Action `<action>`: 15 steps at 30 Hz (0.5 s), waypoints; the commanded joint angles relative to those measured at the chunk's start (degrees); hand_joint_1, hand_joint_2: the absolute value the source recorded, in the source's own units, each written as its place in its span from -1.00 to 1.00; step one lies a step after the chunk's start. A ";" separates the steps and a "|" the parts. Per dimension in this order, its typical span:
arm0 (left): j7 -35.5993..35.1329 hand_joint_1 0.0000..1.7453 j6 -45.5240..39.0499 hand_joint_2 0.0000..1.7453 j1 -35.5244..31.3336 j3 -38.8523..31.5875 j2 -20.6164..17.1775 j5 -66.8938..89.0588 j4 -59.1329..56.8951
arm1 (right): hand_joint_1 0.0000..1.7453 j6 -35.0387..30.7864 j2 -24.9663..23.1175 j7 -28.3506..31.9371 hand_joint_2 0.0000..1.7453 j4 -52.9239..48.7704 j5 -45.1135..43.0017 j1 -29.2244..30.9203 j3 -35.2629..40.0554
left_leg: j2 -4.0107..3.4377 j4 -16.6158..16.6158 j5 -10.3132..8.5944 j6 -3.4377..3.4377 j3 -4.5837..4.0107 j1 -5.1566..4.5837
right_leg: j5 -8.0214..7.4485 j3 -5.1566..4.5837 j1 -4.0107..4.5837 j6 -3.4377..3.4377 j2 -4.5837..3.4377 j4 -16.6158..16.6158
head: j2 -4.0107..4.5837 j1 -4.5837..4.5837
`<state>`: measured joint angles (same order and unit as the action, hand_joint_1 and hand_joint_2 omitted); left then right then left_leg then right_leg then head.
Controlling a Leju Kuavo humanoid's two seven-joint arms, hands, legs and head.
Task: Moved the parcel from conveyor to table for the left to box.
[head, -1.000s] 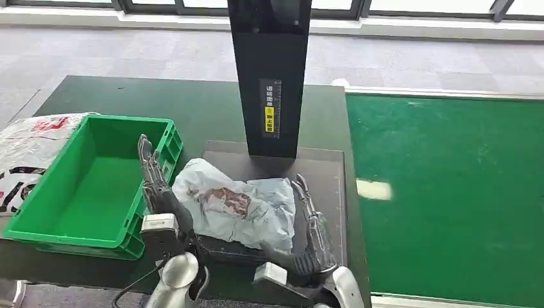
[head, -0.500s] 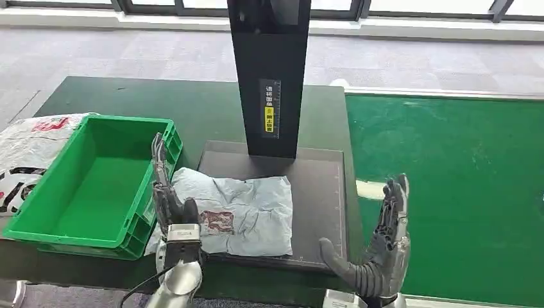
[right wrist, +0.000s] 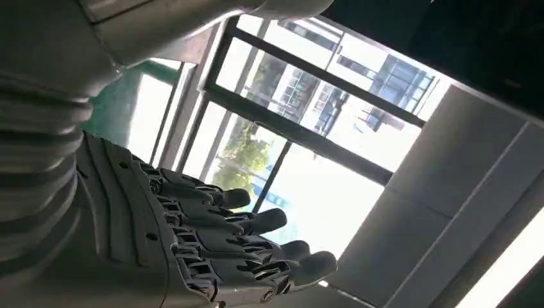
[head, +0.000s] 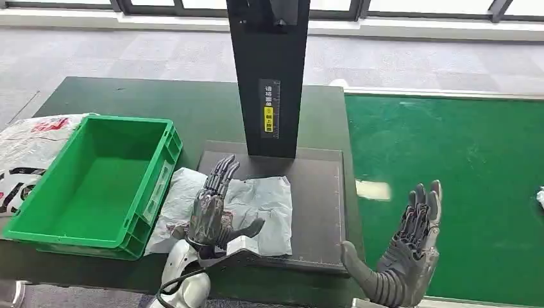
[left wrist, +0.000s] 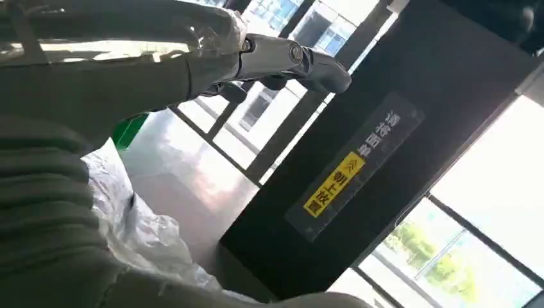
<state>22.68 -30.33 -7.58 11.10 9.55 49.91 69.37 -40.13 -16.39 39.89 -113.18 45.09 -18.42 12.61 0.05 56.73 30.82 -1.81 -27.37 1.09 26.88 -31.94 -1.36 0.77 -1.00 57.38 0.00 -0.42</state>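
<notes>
Dark table [head: 115, 96], parcel [head: 263, 205] under left robot hand [head: 212, 208], fingers spread, holding nothing

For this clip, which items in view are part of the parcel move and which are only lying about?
Part of the job:
- pale blue parcel, on the dark plate
- green crate, empty
- green conveyor belt
- left hand over the parcel
- right hand, raised, holding nothing

Lying about:
- black post with yellow label
- white printed bag beside the crate
</notes>
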 commanded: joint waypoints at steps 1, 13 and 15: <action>-7.43 -1.00 12.30 1.00 -4.26 6.43 -7.68 13.80 -11.25 | -1.00 0.13 1.21 0.11 1.00 -1.29 -3.47 1.68 -2.93 | 0.14 -0.20 -0.13 0.11 0.03 -0.02 | -0.08 0.08 0.02 -0.12 0.23 -0.19 | 0.00 0.02; -11.27 -1.00 26.61 1.00 11.26 7.33 -18.78 17.23 6.69 | -1.00 0.13 3.08 0.11 1.00 2.70 -6.25 5.41 -2.61 | -0.52 -0.34 0.02 0.11 0.20 0.07 | -0.12 0.07 0.08 -0.13 -0.42 -0.19 | 0.00 0.00; -11.91 -1.00 28.73 1.00 13.05 7.67 -20.10 17.56 9.26 | -1.00 0.13 2.85 0.11 1.00 3.19 -6.14 5.80 -2.53 | -0.28 -0.31 -0.01 0.10 0.20 0.04 | -0.03 0.20 0.04 -0.12 -0.21 -0.16 | 0.00 0.02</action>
<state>12.43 -6.96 -3.29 15.08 -2.54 66.23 69.32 -40.04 -15.45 39.89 -114.49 39.10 -16.00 11.65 0.06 56.63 30.83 -1.82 -27.34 1.12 26.96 -31.80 -1.35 0.72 -0.99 57.43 0.00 -0.39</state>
